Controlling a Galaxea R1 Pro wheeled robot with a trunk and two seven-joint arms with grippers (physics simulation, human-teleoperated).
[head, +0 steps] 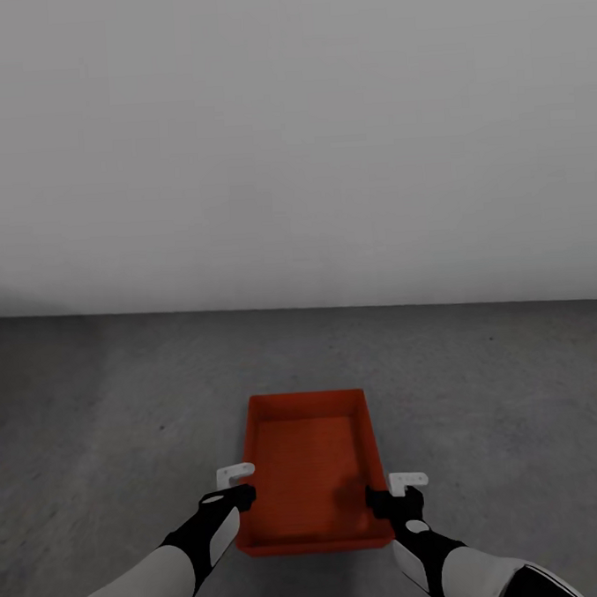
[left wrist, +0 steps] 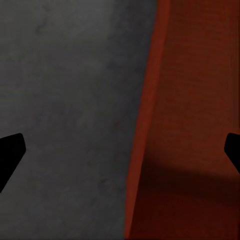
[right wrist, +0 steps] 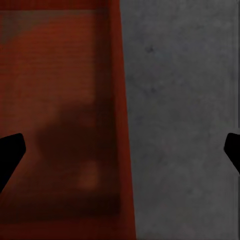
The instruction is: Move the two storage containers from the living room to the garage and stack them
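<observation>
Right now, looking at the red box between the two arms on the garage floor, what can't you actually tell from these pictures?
- Head view: whether the storage container rests on the floor or is lifted; nothing shows its underside.
- Both wrist views: the fingers straddle the side walls wide apart, each tool open; contact with the walls cannot be made out.
- Head view: the left tool and right tool partly cover the container's rims.

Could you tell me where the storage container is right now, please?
In the head view the storage container sits centred on the dark concrete floor, between the left gripper and right gripper, short of the grey wall.
</observation>
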